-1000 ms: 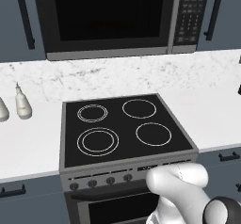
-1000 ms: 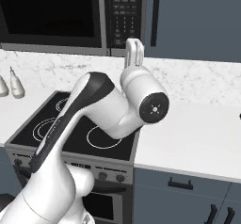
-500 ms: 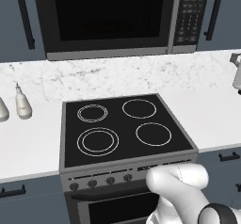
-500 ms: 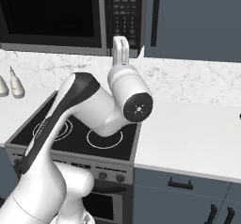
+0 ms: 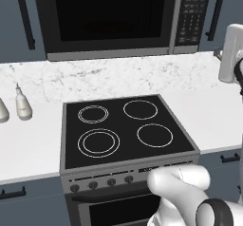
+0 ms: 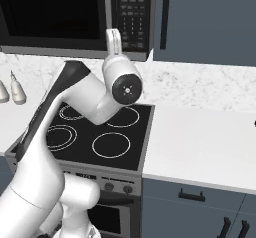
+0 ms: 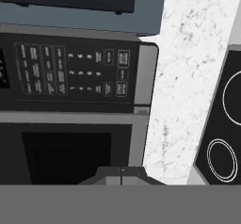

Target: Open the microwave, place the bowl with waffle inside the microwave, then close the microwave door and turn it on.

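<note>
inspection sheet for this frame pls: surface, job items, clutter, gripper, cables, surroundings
Surface: white marble-look counter either side of a black four-ring stove, rings bare.
Job's things: microwave above the stove, microwave door closed; keypad close in the hand view. Bowl and waffle: nothing seen.
Clutter: two small white bottles on the counter left of the stove.
Grippers: gripper raised in front of the keypad, jaws shut, holding nothing.
Cables: nothing seen.
Surroundings: dark blue-grey cabinets with black handles, marble backsplash.
</note>
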Robot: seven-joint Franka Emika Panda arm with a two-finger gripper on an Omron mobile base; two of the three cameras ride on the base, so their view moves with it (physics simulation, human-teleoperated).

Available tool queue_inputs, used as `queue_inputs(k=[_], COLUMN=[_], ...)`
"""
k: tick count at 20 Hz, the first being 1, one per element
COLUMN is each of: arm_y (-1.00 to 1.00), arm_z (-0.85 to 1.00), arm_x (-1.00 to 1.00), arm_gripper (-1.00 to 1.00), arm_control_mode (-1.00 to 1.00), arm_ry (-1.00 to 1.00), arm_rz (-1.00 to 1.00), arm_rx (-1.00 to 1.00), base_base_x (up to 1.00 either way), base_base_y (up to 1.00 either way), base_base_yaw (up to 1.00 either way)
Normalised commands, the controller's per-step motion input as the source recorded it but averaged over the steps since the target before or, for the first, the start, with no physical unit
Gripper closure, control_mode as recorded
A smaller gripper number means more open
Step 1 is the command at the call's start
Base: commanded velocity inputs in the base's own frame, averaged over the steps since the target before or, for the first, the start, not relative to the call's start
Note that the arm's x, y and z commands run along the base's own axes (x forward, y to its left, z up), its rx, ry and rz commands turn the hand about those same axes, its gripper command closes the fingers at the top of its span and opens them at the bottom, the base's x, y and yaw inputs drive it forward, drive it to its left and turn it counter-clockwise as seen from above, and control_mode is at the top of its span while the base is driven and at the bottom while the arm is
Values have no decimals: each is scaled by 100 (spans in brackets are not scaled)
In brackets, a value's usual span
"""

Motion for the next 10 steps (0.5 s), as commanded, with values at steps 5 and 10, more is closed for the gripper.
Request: queue_inputs(k=[5,10], arm_y=[0,-3], arm_z=[-6,-8], arm_x=[87,66], arm_gripper=[100,100], arm_control_mode=[-100,-100], arm_ry=[5,0], arm_rz=[0,0], arm_rx=[-2,0], base_base_x=[0,0], base_base_y=[0,0], base_base_yaw=[0,0])
